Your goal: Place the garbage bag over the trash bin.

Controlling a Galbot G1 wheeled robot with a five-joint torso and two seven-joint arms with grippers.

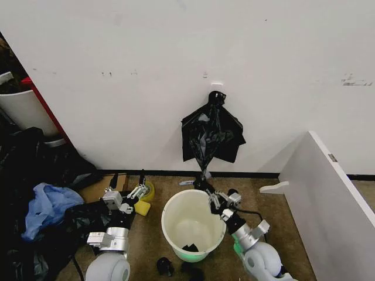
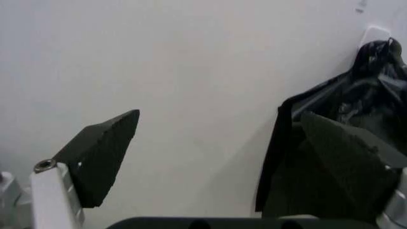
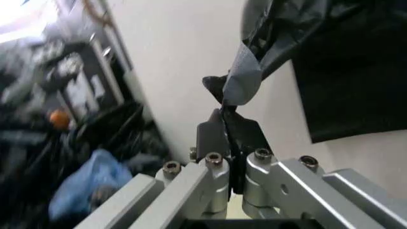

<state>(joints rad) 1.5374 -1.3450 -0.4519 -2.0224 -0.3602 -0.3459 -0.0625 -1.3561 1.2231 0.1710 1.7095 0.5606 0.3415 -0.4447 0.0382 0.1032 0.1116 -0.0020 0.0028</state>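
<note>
The trash bin point(image 1: 166, 214), a round white bucket, stands on the brown floor between my two arms. On the wall above it a flat bunch of black bags point(image 1: 211, 137) hangs from a hook. A thin strand of the garbage bag point(image 1: 204, 174) trails down from that bunch. My right gripper point(image 1: 212, 197) is shut on the strand's end just above the bin's far rim. The right wrist view shows my right gripper point(image 3: 224, 125) pinching the black plastic point(image 3: 239, 119). My left gripper point(image 1: 140, 189) hovers left of the bin, open and empty. The left wrist view shows my left gripper point(image 2: 219, 117) facing bare wall, with the bunch point(image 2: 356, 124) off to the right.
A white panel point(image 1: 334, 193) stands close on the right. Bulky black bags with blue plastic point(image 1: 47, 208) are heaped on the left, below a larger white tub point(image 1: 23, 108). A yellow object point(image 1: 143, 206) lies by the left gripper. Small black pieces point(image 1: 165, 266) sit before the bin.
</note>
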